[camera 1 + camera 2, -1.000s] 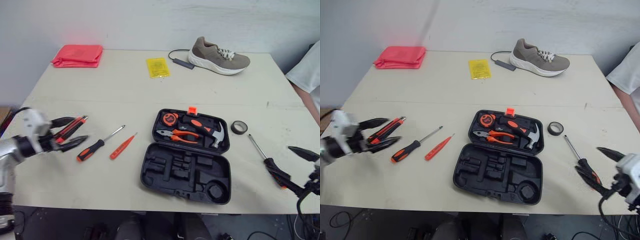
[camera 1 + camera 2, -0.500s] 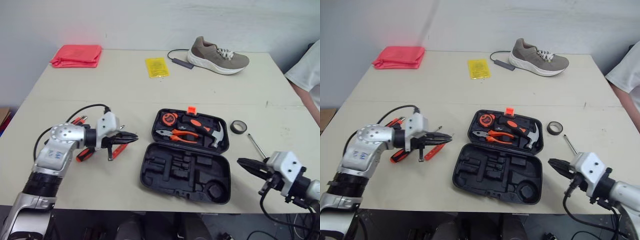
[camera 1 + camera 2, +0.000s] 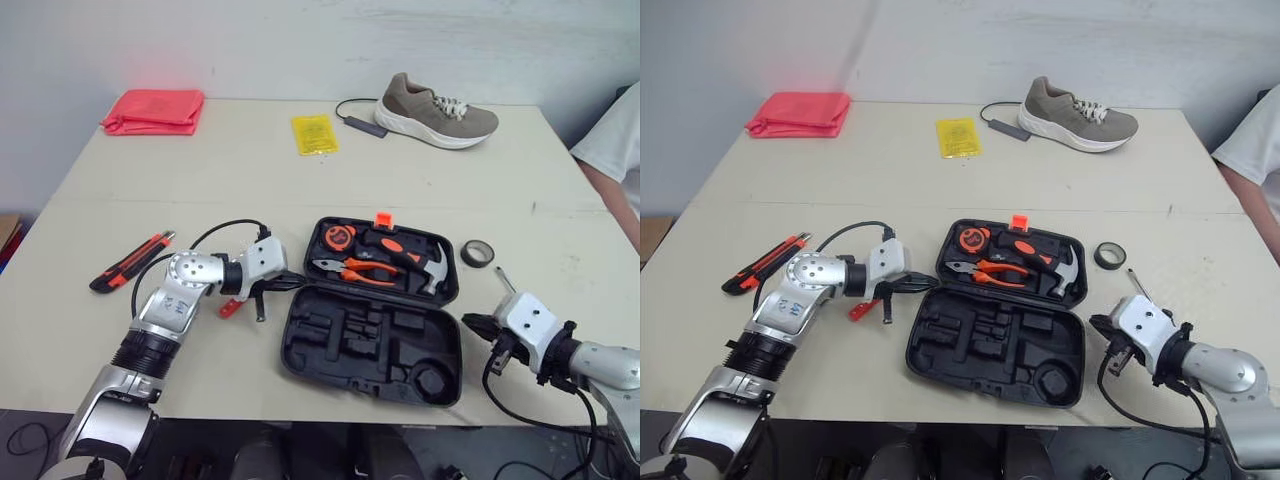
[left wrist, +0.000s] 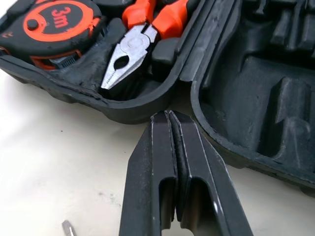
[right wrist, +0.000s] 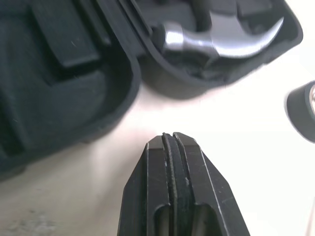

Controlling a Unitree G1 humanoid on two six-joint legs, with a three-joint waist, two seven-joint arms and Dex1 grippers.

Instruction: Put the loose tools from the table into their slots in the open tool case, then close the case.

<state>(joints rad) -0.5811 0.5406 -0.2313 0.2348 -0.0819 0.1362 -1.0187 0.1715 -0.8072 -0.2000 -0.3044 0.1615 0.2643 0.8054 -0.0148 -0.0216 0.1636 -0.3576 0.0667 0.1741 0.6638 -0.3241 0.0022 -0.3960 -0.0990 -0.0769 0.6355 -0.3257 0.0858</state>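
The black plastic tool case [image 3: 372, 352] lies flat and wide open on the table [image 3: 250, 180], between the two grippers. The left gripper [image 4: 169, 116] has its two black fingers pressed tight together with nothing between them. Their tips sit just short of the case wall, where the two halves join. The right gripper [image 5: 171, 136] is likewise clamped on nothing and rests just beside the case's opposite edge.

The case half farther from both grippers is partly filled. An orange and black tape measure [image 4: 51, 24] marked 3m and orange-handled pliers [image 4: 129, 53] lie just beyond the left gripper's tips. A steel-headed hammer [image 5: 221, 42] lies just beyond the right gripper's tips. The nearer half is moulded black slots, among them a round well on the right gripper's side; I see no tool in them.

A small red screwdriver [image 3: 229, 308] lies loose on the table just behind the left gripper, partly hidden under that arm. An orange and black utility knife [image 3: 128, 261] lies well out beyond that arm. A roll of black tape [image 3: 478, 254] lies near the right gripper, on its far side. A bare screwdriver shaft [image 3: 503, 279] pokes out just behind that gripper.

Far across the table are a tan shoe [image 3: 437, 113], a yellow packet [image 3: 314, 133] and a folded pink cloth [image 3: 153, 109]. They are well apart from both grippers.
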